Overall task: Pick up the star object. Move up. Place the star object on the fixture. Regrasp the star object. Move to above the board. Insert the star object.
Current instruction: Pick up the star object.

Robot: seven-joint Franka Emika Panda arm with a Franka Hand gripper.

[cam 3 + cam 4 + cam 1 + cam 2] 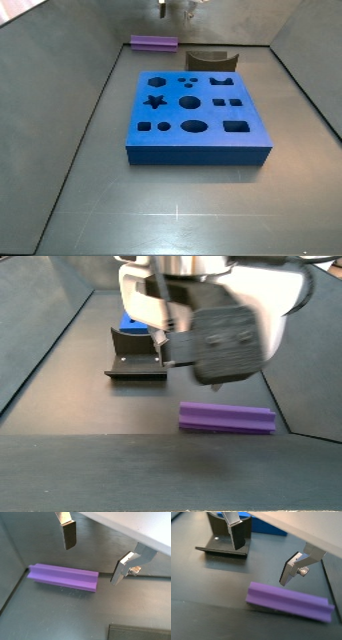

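Note:
The star object (65,577) is a long purple peg lying flat on the dark floor; it also shows in the other wrist view as the star object (288,602) and in both side views (154,42) (227,417). My gripper (93,558) (262,557) hangs open above the peg, apart from it, with nothing between its silver fingers (68,534). In a side view the gripper (178,9) sits at the far end, above and right of the peg. The dark fixture (227,542) (207,60) (136,360) stands beside the blue board (195,118).
Grey walls enclose the floor on both sides (80,100). The board (264,526) lies just behind the fixture in a wrist view. A dark panel (140,632) shows near the peg's end in a wrist view.

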